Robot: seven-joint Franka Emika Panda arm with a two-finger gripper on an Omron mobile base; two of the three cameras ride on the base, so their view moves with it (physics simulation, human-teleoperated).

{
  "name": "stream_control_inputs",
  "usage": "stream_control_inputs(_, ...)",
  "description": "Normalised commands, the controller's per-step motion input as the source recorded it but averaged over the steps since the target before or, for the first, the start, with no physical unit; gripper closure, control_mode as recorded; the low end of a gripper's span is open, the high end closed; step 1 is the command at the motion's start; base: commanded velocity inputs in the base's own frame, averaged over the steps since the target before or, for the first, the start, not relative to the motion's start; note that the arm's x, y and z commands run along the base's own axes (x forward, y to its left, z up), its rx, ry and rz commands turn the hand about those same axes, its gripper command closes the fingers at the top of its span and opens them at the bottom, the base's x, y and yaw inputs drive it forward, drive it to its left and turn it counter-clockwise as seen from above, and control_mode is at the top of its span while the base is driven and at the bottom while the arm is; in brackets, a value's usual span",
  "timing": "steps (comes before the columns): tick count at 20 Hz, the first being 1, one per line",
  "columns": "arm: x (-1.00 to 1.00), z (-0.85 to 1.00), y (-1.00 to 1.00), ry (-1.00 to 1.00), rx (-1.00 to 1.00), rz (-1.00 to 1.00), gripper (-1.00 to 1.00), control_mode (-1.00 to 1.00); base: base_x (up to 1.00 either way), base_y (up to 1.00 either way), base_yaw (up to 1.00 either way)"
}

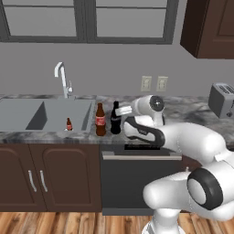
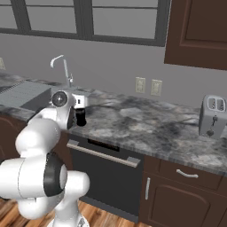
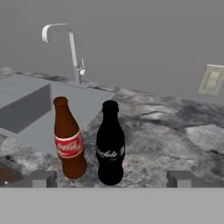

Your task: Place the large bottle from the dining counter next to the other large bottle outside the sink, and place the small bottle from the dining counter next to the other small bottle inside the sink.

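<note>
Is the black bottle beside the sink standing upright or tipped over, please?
Upright. The black bottle stands on its base on the counter, neck up, beside the brown bottle; the open fingers flank them without touching.

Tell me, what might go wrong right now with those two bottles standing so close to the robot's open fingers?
The black bottle stands upright on the counter, right beside the brown bottle and in front of the open gripper. A sideways pull-back could clip it, and it might tip into the brown one. Both stand near the sink, so a toppled bottle could roll into the basin, where the small bottle stands.
</note>
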Motion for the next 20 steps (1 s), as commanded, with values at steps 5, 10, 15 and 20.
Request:
stream_control_inputs(5,0.0,-0.03,0.0,0.28,-0.15,0.08,-1.0,-1.0,0.0,0.0,0.0)
stream_control_inputs(10,-0.24,-0.04,0.0,0.22,-0.12,0.08,-1.0,-1.0,0.0,0.0,0.0)
stream_control_inputs(15,-0.61,-0.03,0.0,0.04,-0.14,0.15,-1.0,-1.0,0.0,0.0,0.0)
stream_control_inputs(20,-0.55,-0.13,-0.11,0.0,-0.05,0.11,-1.0,-1.0,0.0,0.0,0.0)
